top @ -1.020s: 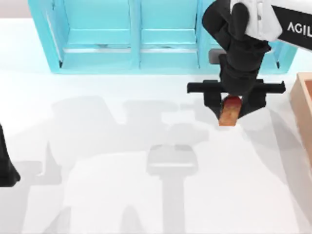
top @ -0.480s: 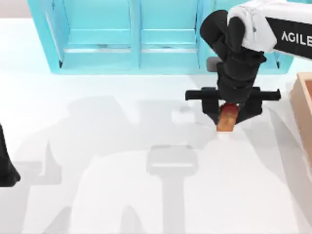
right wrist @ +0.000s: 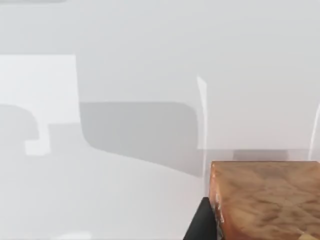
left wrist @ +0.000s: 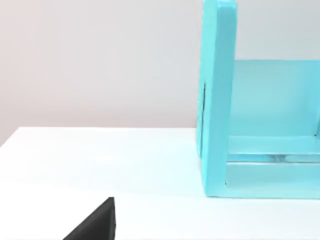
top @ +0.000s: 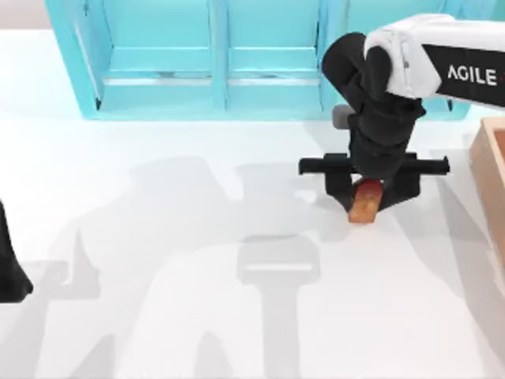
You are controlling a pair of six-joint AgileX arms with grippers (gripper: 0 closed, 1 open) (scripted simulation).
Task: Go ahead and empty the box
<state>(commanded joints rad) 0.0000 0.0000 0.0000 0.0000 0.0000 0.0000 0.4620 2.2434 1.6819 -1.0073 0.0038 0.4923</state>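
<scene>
My right gripper (top: 365,197) hangs over the table right of centre, in front of the cyan shelf unit, shut on a small orange-brown block (top: 364,207) with a red top. The right wrist view shows the block's mottled brown face (right wrist: 265,200) close up, with one black finger (right wrist: 202,224) beside it and white table below. The tan-orange box (top: 491,166) stands at the table's right edge, cut off by the frame, to the right of the gripper. My left arm (top: 9,268) is parked at the left edge.
A big cyan three-compartment shelf unit (top: 213,71) runs along the back of the table; its end wall (left wrist: 219,100) appears in the left wrist view. White tabletop with arm shadows spreads across the middle and front.
The right gripper has come down and slightly toward the front with the block still in it. The left arm has not moved.
</scene>
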